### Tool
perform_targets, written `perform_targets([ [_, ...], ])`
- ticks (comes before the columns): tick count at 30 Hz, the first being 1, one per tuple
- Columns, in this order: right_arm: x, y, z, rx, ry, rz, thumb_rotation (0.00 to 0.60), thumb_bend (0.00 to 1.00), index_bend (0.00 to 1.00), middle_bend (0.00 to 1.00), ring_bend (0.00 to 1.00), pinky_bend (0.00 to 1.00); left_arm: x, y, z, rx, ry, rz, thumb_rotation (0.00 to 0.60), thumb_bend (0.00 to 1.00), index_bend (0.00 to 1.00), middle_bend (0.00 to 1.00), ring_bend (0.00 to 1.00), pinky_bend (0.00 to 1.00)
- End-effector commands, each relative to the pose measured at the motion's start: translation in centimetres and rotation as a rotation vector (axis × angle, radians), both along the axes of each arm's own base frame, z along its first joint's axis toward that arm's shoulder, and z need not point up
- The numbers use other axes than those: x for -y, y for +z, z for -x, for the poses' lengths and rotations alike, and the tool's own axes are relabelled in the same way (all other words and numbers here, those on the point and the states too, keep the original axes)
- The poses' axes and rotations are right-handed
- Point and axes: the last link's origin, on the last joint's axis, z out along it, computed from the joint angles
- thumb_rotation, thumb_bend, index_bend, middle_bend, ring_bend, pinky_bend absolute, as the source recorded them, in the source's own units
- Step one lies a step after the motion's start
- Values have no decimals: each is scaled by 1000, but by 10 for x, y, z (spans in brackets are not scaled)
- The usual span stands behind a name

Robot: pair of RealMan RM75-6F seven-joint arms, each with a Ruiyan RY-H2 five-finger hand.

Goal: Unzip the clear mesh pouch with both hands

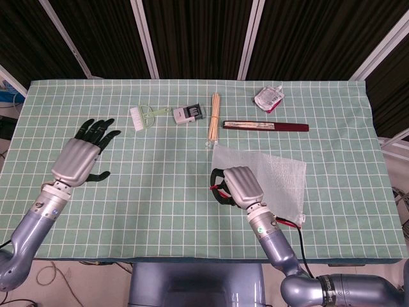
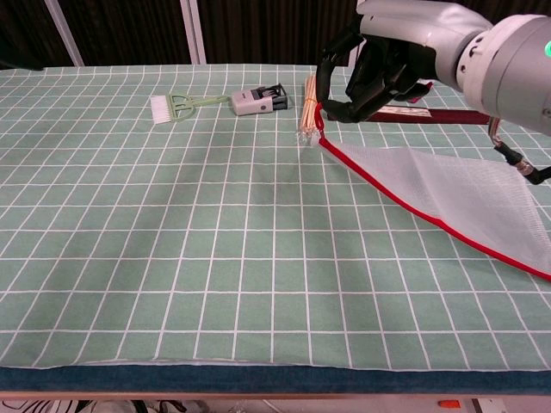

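Note:
The clear mesh pouch [image 1: 275, 176] [image 2: 469, 189] has a red zipper edge [image 2: 405, 202] and hangs tilted, its left end lifted off the green checked cloth. My right hand [image 1: 236, 185] [image 2: 387, 56] grips that raised end at the zipper's left tip, fingers curled around it. The pouch's far right corner still rests low by the cloth. In the head view my left hand [image 1: 83, 157] hovers over the left part of the table with fingers spread, holding nothing, well apart from the pouch. The chest view shows only a dark bit of it at the upper left edge.
Along the back lie a small green brush [image 1: 142, 117] [image 2: 172, 103], a grey stamp [image 1: 190, 114] [image 2: 256, 100], a bundle of wooden sticks [image 1: 214, 118] [image 2: 307, 112], a long dark red case [image 1: 265, 126] and a crumpled packet [image 1: 268, 98].

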Motion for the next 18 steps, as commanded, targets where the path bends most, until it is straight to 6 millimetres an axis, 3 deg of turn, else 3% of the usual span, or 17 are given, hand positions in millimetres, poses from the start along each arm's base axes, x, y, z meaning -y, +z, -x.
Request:
perform_targets([
  [1, 2, 2, -2, -1, -3, 5, 600, 551, 642, 1000, 1000, 981, -20, -12, -26, -24, -57, 50, 600, 154, 184, 0, 0, 0],
  [8, 6, 7, -8, 9, -3, 13, 600, 551, 646, 1000, 1000, 981, -36, -43, -61, -42, -135, 132, 600, 167, 250, 14, 0, 0],
  [18, 6, 14, -19, 17, 18, 18, 600, 554, 648, 1000, 1000, 981, -38, -87, -90, -2, -160, 229, 600, 195, 292, 33, 0, 0],
])
